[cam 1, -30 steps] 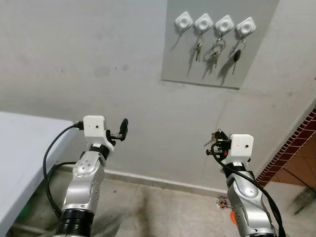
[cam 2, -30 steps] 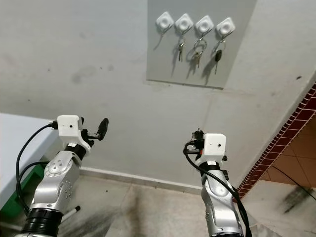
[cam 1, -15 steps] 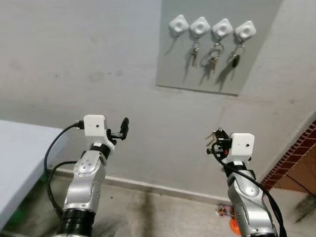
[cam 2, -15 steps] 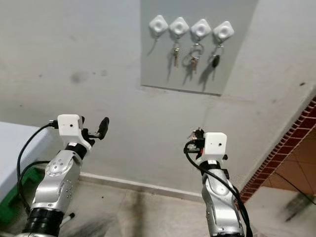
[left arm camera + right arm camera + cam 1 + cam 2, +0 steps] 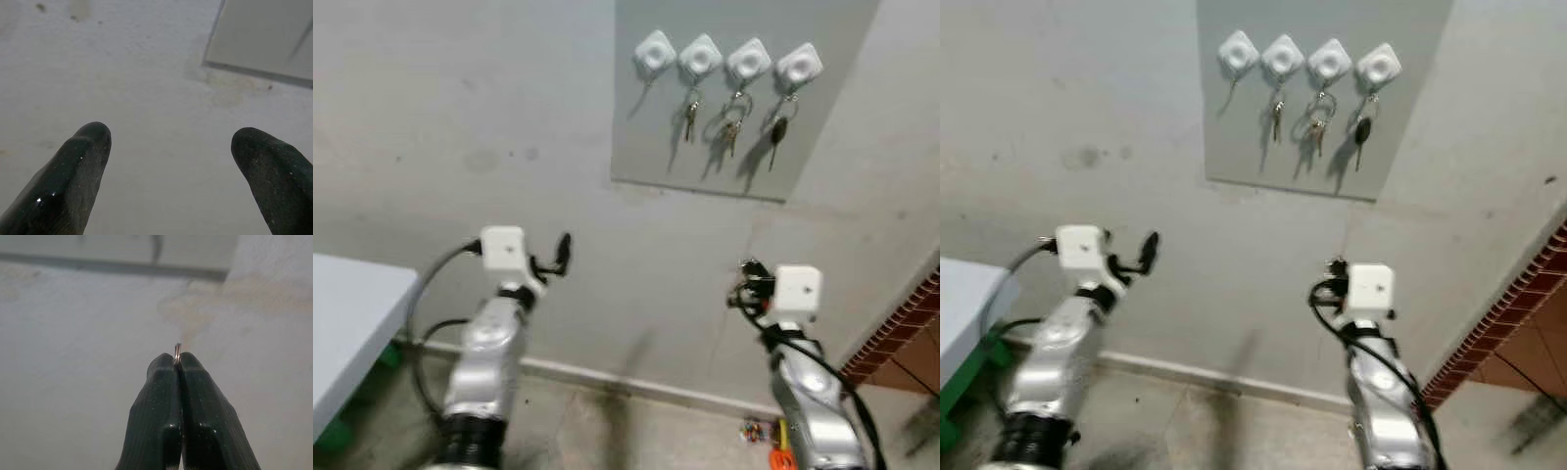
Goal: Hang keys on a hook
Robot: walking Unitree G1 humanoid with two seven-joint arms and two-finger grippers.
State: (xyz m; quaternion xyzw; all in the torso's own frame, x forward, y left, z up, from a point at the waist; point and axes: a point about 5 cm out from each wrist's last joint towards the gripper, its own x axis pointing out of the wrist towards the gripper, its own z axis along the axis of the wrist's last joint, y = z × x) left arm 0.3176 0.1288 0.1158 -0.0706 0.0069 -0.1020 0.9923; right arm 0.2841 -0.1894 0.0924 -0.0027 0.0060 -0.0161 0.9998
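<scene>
Four white diamond-shaped hooks [image 5: 726, 62] sit in a row on a grey panel [image 5: 646, 147] fixed high on the pale wall [image 5: 460, 117]. The leftmost hook [image 5: 654, 51] is bare; the other three each carry hanging keys [image 5: 732, 129] (one with a dark head, at the right end).

Wall: scuffed and stained, a skirting line at its foot, red brick edging [image 5: 896, 333] at the far right.

Table: one white corner [image 5: 352, 313] at the far left, well apart from the panel, something green beneath it.

Left gripper [image 5: 168, 166]: raised before the wall, below and left of the panel, fingers spread wide with nothing between them; the panel's lower corner shows beyond its fingertips [image 5: 90, 142].

Right gripper [image 5: 178, 363]: raised lower right of the panel, well below the hooks, fingers pressed together and pinching a thin metal key ring [image 5: 177, 352] — its edge just pokes out past the tips. In the head views a small dark bunch [image 5: 747, 282] sits at that gripper's front; detail too blurred to tell.

Floor: small orange and mixed items [image 5: 766, 431] lie by the skirting beside the right arm.

Nothing stands between the grippers and the hooks — bare wall lies between.
</scene>
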